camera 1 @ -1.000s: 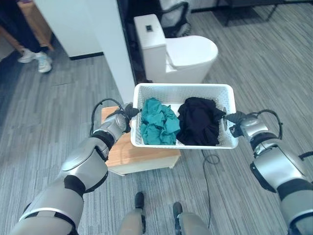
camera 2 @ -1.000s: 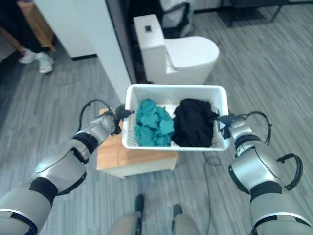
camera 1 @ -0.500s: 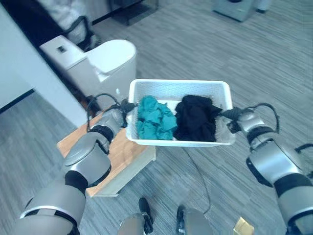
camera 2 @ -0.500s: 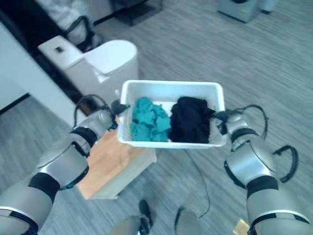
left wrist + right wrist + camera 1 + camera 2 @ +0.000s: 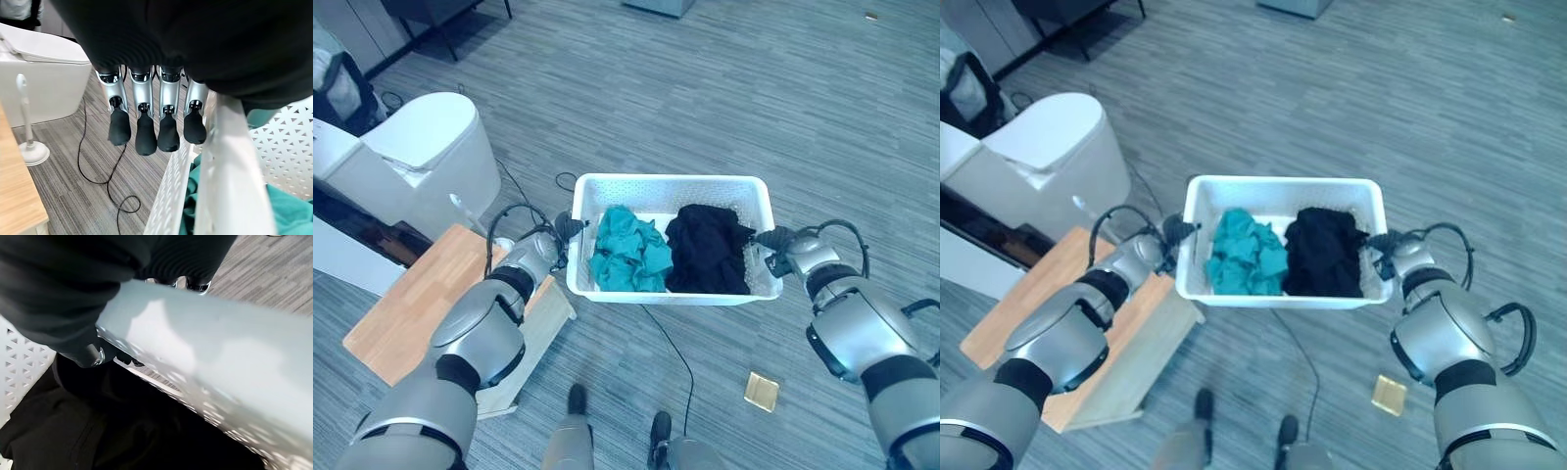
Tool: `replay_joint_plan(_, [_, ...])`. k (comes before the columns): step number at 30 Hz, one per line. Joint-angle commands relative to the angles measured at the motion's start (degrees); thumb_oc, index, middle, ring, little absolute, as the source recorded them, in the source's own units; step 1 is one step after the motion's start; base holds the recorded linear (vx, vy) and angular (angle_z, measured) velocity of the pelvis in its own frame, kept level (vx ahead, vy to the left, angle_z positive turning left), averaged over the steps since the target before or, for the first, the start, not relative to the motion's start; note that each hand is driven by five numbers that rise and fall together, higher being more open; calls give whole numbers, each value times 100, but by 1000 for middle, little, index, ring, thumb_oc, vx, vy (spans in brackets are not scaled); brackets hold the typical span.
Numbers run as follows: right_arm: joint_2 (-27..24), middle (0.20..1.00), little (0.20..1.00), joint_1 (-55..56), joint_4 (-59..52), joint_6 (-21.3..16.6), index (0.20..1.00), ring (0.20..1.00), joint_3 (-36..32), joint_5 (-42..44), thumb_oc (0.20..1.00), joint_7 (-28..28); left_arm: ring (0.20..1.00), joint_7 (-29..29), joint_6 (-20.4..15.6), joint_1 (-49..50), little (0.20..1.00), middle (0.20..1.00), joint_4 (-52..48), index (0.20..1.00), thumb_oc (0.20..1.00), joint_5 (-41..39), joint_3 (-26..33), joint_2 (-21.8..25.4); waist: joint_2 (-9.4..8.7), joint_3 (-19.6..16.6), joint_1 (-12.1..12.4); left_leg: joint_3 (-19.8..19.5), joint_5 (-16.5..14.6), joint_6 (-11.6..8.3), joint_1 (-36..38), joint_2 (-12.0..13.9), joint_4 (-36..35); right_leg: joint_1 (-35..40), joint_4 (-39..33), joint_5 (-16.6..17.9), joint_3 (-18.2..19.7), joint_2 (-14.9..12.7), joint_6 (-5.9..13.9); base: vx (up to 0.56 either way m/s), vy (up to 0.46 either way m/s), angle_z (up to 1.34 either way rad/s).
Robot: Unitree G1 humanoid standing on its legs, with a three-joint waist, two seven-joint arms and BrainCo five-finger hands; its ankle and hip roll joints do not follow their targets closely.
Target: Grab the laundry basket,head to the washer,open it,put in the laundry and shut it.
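Item: white perforated plastic laundry basket (image 5: 668, 186), rectangular, carried clear of the grey wood-look plank floor (image 5: 803, 108), level between the two arms.

Contents: crumpled teal garment (image 5: 628, 251) in the half nearer the left arm; bundled black garment (image 5: 707, 247) in the half nearer the right arm. The two touch at mid-basket.

Left hand (image 5: 570, 228): at the basket's left end wall. In its wrist view the dark-tipped fingers (image 5: 146, 134) hang straight down along the outside of the wall, beside the rim. Whether the thumb hooks the rim cannot be told. Read as closed on the rim, holding it up.

Right hand (image 5: 771, 238): at the basket's right end. In its wrist view the rim runs across its palm, with the thumb tip apparently inside over the black garment; fingers are hidden behind the rim, so its grasp cannot be told.

Surroundings: white ceramic toilet (image 5: 411, 162), lid down, to the robot's left; white toilet brush in its round holder (image 5: 30, 144) standing on the floor beside it; low light-wood bench (image 5: 421, 313) under the left arm; small tan square object (image 5: 763, 391) lying on the floor.

Progress, judged: basket pickup done, carry under way. Only the washer's base is in sight; reaching it, opening the door, loading both garments and closing remain.
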Motion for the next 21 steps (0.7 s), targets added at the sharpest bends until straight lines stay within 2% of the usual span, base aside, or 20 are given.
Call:
replay_joint_plan(1, [-636,200,200,-749,101,-319,200,200,11,294,200,-161,200,337,-36,-1002,200,200,852,200,200,118,99,540,-61,123,194,1,-711,-232,36,-16,28,212,-517,86,259,-183,432,29,-84,-1])
replay_joint_plan(7, [-778,200,200,-659,14,-367,200,200,-27,302,200,-182,200,318,-40,-962,200,200,829,200,200,120,157,683,-47,124,76,27,-606,-294,180,134,-50,280,-463,-46,396,19,295,41,-96,0])
replay_joint_plan(10, [-778,200,200,-659,13,-367,200,200,-28,302,200,-183,200,318,-40,-961,200,200,828,200,200,120,157,684,-47,125,75,26,-605,-296,182,135,-51,280,-461,-48,395,19,294,43,-90,-7])
replay_joint_plan(11, [-889,200,200,-537,-92,-405,200,200,-60,374,200,-209,200,265,-62,-949,200,200,845,200,200,93,184,761,-123,171,-50,75,-659,-313,177,379,262,363,-289,-185,538,205,138,110,-225,-3])
replay_joint_plan(13, [-921,200,200,-508,-116,-404,200,200,-72,378,200,-219,200,251,-56,-954,200,200,838,200,200,86,184,785,-158,170,-80,85,-675,-291,89,425,505,385,-271,-209,560,253,101,103,-261,9])
replay_joint_plan(14, [-1015,200,200,-424,-222,-424,200,200,-134,422,200,-236,200,219,-30,-972,200,200,775,200,200,44,174,837,-223,310,-58,-97,-486,-198,-404,352,1558,457,-213,-202,654,341,-17,71,-318,31])
replay_joint_plan(15, [-1040,200,200,-413,-282,-429,200,200,-142,435,200,-239,200,220,-25,-967,200,200,709,200,200,28,177,839,-248,412,-29,-162,-421,-159,-667,213,2120,493,-200,-206,665,375,-53,35,-257,40])
replay_joint_plan(16, [-1041,200,200,-414,-283,-429,200,200,-142,435,200,-239,200,220,-25,-968,200,200,709,200,200,28,177,839,-244,395,-41,-176,-410,-159,-695,211,2121,471,-200,-200,653,379,-54,91,-191,22])
replay_joint_plan(17, [-1121,200,200,-300,-367,-432,200,200,-197,468,200,-285,200,219,-56,-921,200,200,553,200,200,-46,211,861,-283,435,-44,71,-514,-104,-1030,66,2353,524,-226,-242,592,417,-74,160,-106,24])
replay_joint_plan(18, [-1110,200,200,-307,-405,-414,200,200,-148,455,200,-278,200,210,-68,-925,200,200,518,200,200,-78,212,895,-288,451,44,90,-683,-81,-1169,-125,2284,609,-238,-287,665,450,-43,161,-106,36])
replay_joint_plan(19, [-1110,200,200,-308,-405,-413,200,200,-148,455,200,-277,200,210,-68,-926,200,200,518,200,200,-78,212,895,-290,440,42,90,-668,-79,-1176,-128,2268,594,-238,-282,664,447,-42,296,29,43])
replay_joint_plan(20, [-1038,200,200,-242,-486,-423,200,200,-87,388,200,-240,200,154,-91,-845,200,200,520,200,200,-75,177,964,-230,392,194,-152,-629,-120,-1226,-420,1658,712,-205,-405,831,581,41,398,40,-4])
replay_joint_plan(21, [-977,200,200,-184,-574,-440,200,200,-77,383,200,-241,200,162,-101,-802,200,200,514,200,200,-113,202,959,-221,382,261,-255,-526,-151,-1210,-418,935,859,-206,-557,927,625,89,398,39,-59])
